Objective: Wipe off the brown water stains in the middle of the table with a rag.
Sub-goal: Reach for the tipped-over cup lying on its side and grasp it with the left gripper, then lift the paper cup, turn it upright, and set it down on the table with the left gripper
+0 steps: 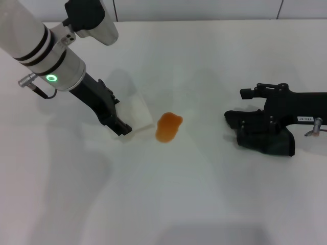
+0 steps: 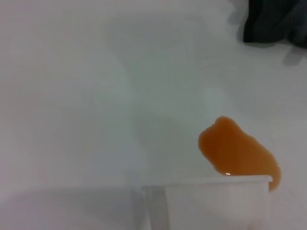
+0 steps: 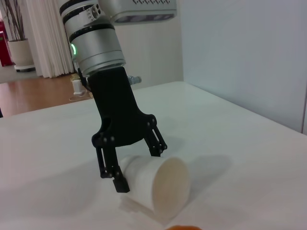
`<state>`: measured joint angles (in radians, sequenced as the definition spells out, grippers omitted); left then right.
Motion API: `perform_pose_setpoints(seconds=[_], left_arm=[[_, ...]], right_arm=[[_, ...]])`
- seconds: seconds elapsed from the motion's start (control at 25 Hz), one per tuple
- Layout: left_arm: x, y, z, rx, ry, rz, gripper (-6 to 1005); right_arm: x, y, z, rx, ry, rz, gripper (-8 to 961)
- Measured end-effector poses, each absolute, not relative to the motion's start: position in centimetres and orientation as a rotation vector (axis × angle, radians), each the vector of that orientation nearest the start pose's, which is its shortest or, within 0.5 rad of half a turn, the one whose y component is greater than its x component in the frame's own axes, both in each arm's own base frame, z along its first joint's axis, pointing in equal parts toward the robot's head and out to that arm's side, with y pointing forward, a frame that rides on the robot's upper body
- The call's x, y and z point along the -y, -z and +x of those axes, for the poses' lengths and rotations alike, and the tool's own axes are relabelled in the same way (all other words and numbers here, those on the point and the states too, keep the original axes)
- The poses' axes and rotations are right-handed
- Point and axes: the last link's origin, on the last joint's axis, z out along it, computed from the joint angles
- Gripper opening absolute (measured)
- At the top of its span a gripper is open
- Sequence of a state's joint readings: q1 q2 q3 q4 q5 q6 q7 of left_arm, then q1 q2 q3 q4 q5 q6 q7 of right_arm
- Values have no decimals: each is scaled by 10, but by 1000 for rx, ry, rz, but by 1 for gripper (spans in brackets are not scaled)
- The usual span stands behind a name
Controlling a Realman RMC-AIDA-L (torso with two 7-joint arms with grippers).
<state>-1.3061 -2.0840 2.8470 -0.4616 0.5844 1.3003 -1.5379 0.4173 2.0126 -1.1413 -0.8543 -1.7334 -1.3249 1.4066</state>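
The brown water stains (image 1: pixel 168 127) form a single glossy orange-brown blotch near the middle of the table (image 1: pixel 204 204), intact and with a clean outline, so no wiping has been done; judged from this, the task is at its start, with the whole stain left to remove. Just beside the blotch, on the robot's left, a white paper cup (image 1: pixel 137 115) lies tipped on its side, its mouth turned toward the stain; in the left wrist view the cup rim (image 2: pixel 216 181) overlaps the near edge of the blotch (image 2: pixel 237 153). The left gripper (image 1: pixel 122 120) reaches down at a slant from the upper left and holds the cup, its fingers closed around the cup wall; the right wrist view shows one black finger (image 3: pixel 114 167) on either flank of the tipped cup (image 3: pixel 158 187). The rag (image 1: pixel 265 138), a dark folded cloth, lies on the table well apart from the stain on the robot's right. The right gripper (image 1: pixel 250 125) extends level from the right edge, low over the rag and in contact with it or nearly so; its fingers are spread. Remaining steps, as judged: secure the rag, carry it to the blotch, wipe until the white surface is clean
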Motion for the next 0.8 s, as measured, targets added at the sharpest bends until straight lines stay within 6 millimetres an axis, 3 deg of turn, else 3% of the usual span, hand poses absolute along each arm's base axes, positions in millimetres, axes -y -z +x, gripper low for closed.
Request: perform_pose_setpoints(seconds=[0.24, 0.52, 0.8], left_arm=[[-420, 33, -189, 449, -538, -2929, 838], [-422, 32, -181, 439, -527, -2939, 689], [-439, 1, -152, 520, -192, -2869, 612]], right_arm=[[-343, -6, 251, -392, -499, -2712, 855], [-343, -6, 251, -393, -499, -2709, 855], [-344, -7, 251, -389, -498, -2707, 855]])
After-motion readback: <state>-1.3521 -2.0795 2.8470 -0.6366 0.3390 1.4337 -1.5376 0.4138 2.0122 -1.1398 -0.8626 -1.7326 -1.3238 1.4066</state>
